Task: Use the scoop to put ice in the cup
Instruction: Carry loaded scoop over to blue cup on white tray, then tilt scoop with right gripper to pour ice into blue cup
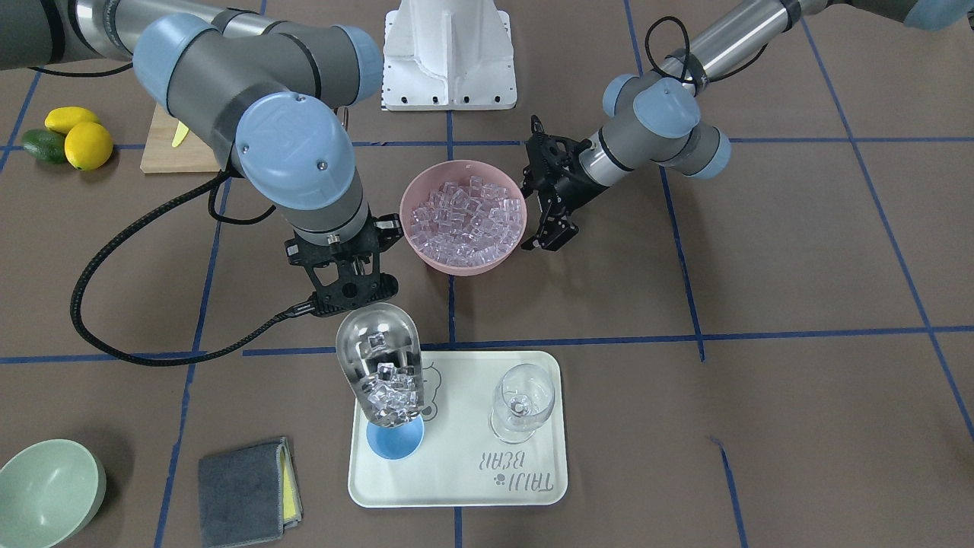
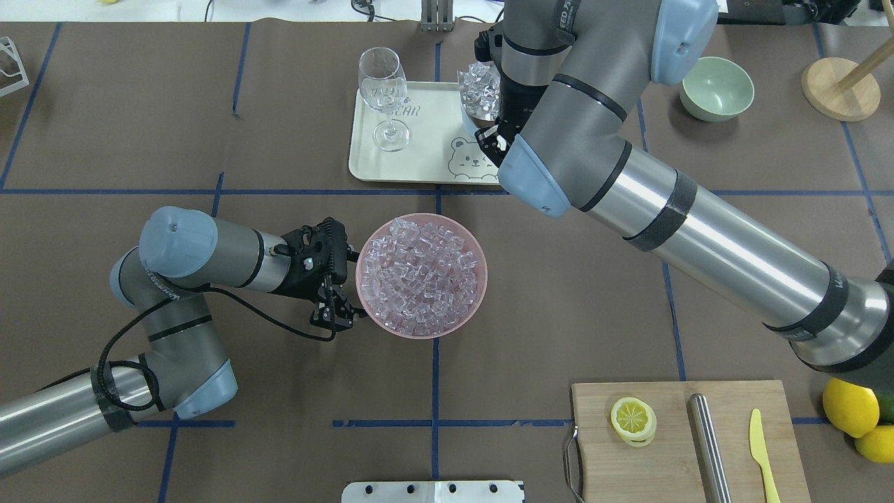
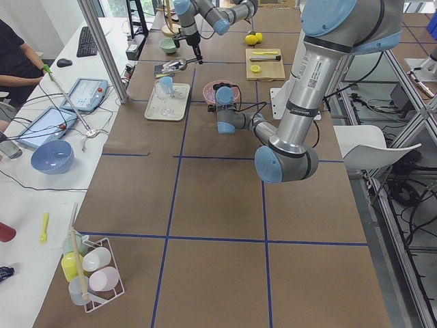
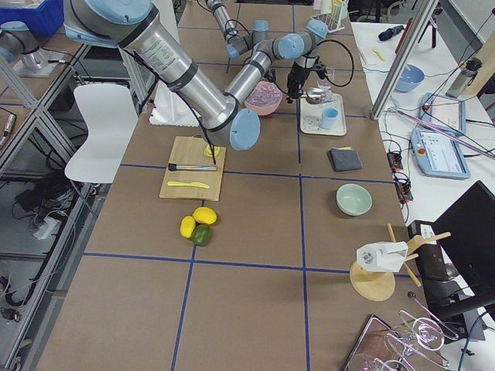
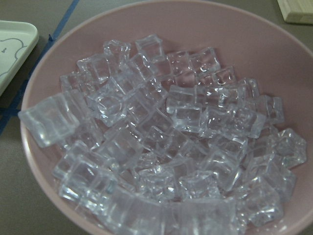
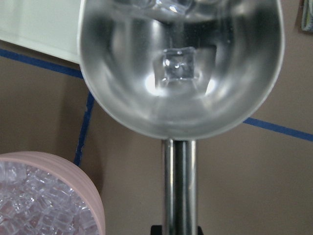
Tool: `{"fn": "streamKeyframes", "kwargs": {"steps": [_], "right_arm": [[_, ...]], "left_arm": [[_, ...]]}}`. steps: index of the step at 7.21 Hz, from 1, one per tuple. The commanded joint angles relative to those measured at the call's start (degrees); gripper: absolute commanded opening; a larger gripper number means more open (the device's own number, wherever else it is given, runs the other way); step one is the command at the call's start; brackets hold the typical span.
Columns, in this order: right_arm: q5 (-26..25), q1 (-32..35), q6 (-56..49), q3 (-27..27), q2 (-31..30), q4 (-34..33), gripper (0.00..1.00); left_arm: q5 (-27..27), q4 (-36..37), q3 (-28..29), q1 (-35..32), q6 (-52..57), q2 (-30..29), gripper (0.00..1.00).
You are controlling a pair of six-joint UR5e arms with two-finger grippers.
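My right gripper [image 1: 351,298] is shut on the thin handle of the steel scoop [image 1: 378,364]. The scoop is tilted mouth-down over the light-blue cup [image 1: 396,441], which stands on a cream tray [image 1: 464,472]. Ice cubes [image 1: 389,394] lie bunched at the scoop's lower end, right above the cup. In the right wrist view one cube [image 6: 178,66] lies in the scoop's trough [image 6: 122,83]. More ice [image 1: 468,217] fills a pink bowl [image 1: 456,264]. My left gripper [image 1: 549,240] is open, just beside the bowl's rim, and holds nothing.
A clear wine glass [image 1: 521,399] stands on the tray beside the cup. A pale green bowl [image 1: 46,491] and a grey cloth [image 1: 243,483] lie past the tray. A cutting board [image 2: 688,440] with a lemon slice, steel rod and yellow knife lies near the robot.
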Motion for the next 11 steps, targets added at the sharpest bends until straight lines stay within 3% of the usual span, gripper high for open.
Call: {"fn": "streamKeyframes", "kwargs": {"steps": [1,2,4,5,7,11], "right_arm": [[0.6,0.0,-0.5,-1.8,-0.1,-0.2,0.0],[2.4,0.3,-1.4,-3.9,0.2,-0.9,0.0],[3.5,0.9,-6.7,-4.7,3.8,-9.9,0.0],[4.2,1.3,-8.3,-5.2,4.7,-11.2,0.0],[4.9,1.7,-9.8,-11.0,7.4,-11.2,0.0],[6.3,1.7,-11.4,-12.6,7.9,-13.0,0.0]], "left_arm": [[0.0,0.0,-0.1,0.0,0.0,0.0,1.0],[0.0,0.1,0.0,0.0,0.0,0.1,1.0],[0.0,0.1,0.0,0.0,0.1,0.1,1.0],[0.0,0.0,0.1,0.1,0.1,0.1,1.0],[0.1,0.0,0.2,0.2,0.1,0.1,1.0],[0.1,0.0,0.4,0.4,0.1,0.1,1.0]]}}
